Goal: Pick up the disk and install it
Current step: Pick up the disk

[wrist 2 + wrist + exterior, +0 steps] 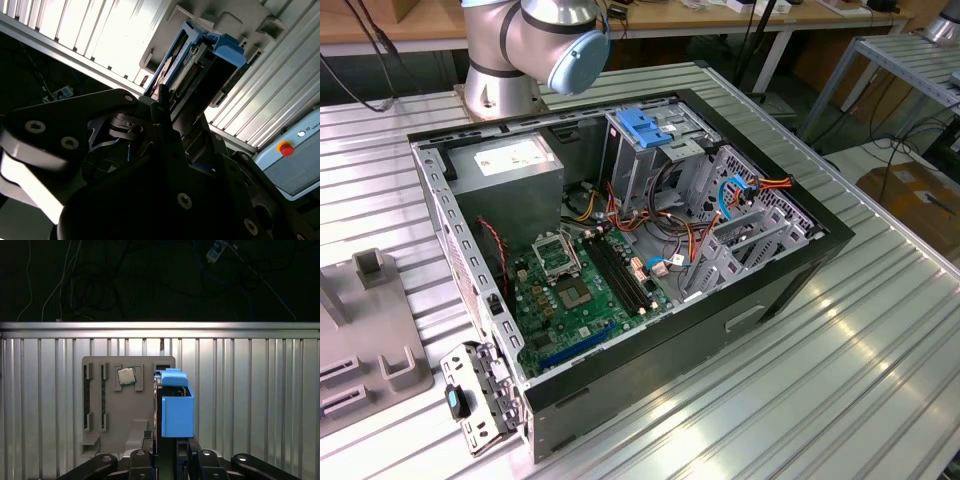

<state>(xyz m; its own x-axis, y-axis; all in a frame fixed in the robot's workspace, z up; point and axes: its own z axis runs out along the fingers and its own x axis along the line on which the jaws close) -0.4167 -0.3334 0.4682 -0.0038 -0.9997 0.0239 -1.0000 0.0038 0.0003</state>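
**The tool** (171,441) holds the disk (177,410) by one end. Its two dark fingers are closed narrowly on either face, so the disk stands on edge with its blue plastic frame toward the camera of the first wrist view. Beneath it a grey tray (100,440) lies on the ribbed metal table (250,405). The tray has several slots and carries a small square processor chip (126,375) just beside the disk. Whether the disk is clear of the tray cannot be told.

In the second wrist view the disk (222,45) projects from the tool's black body. The grey tray (235,15) is behind it, and a pale blue box (295,165) with a red button is near.

The exterior view shows, from its left:
- the grey tray (360,340);
- a metal plate (475,400) with a blue clip, at the near corner of the case;
- the open computer case (790,270), which holds:
  - a power supply (510,170);
  - a green circuit board (570,300);
  - a cage (645,125) with a blue latch;
  - orange and red cables (770,185).

The robot arm (535,40) rises from the table behind the case.
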